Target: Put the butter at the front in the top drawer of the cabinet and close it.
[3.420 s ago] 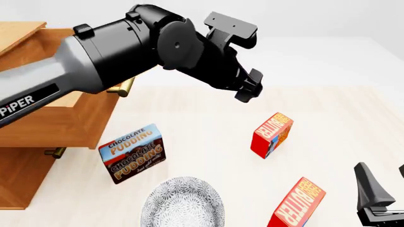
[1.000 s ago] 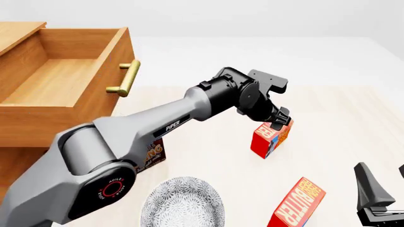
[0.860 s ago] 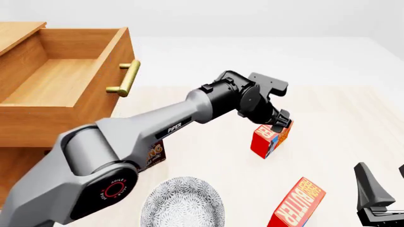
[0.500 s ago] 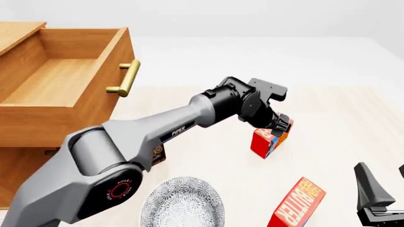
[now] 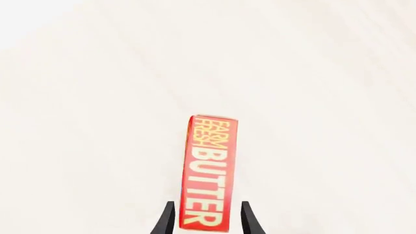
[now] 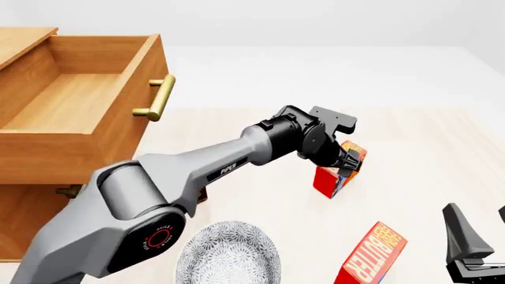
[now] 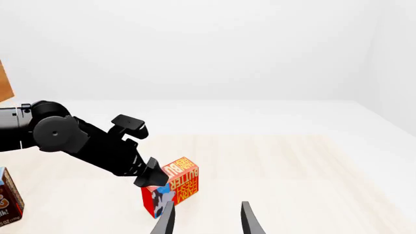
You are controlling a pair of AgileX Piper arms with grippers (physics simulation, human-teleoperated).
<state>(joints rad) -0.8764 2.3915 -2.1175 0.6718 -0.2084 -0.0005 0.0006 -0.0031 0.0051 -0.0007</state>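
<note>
Two black fingers of the left gripper [image 5: 204, 222] straddle the top of the butter [image 5: 209, 170], one on each side with slim gaps showing, jaws narrow but not visibly clamped. Well away from them, the top drawer [image 6: 75, 109] of the cabinet [image 6: 32, 219] stands open. Right gripper [image 7: 206, 219] jaws are spread, holding nothing.

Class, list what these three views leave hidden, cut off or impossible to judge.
1. Front view: the left gripper covers the far butter's top; contact cannot be judged.
2. Left wrist view: that butter's underside is hidden.
3. Front view: the left arm hides most of the pudding box.
4. Front view: the bottom edge crops the near butter, the bowl and the right gripper.
</note>
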